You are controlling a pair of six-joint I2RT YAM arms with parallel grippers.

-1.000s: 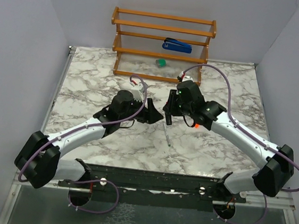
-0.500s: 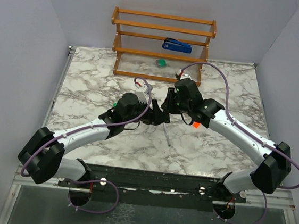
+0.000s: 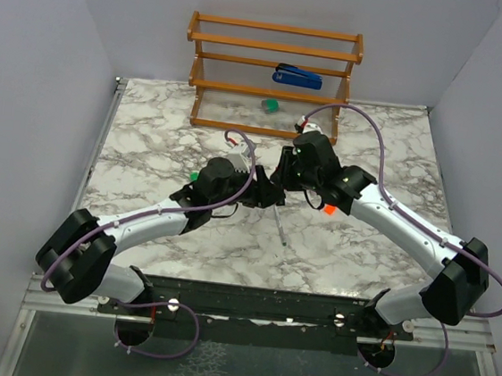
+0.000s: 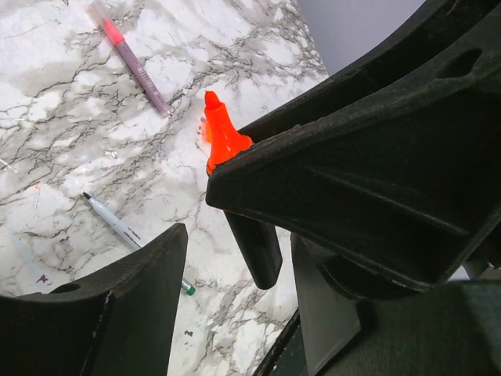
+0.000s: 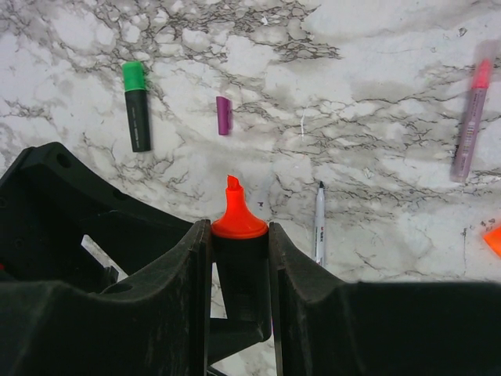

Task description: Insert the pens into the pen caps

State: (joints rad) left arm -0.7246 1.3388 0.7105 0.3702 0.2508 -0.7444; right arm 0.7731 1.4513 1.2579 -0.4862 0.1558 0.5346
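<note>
Right gripper (image 5: 238,235) clenched on the orange-tipped marker (image 5: 234,207), tip bare and pointing away from the wrist, held off the marble table (image 3: 148,141). Left gripper (image 3: 264,193) has edged in only slightly over the last second; we now find it just beside the right one, fingers spread, nothing between them that we can see. We read this as closing in for a two-handed step, yet no cap has come with it, so capping cannot start from here; a hand-over or re-grip seems likelier. Lying on the table: green-tipped marker (image 5: 138,110), well left of the held one in the right wrist view; pink pen (image 5: 468,129) far right; grey pen (image 5: 319,223) close by the held marker's right side. Smallest last: magenta-purple cap (image 5: 223,115) near the green-tipped marker but apart from it; orange cap (image 3: 329,211) beside the right forearm. We judge the orange marker not yet capped.
</note>
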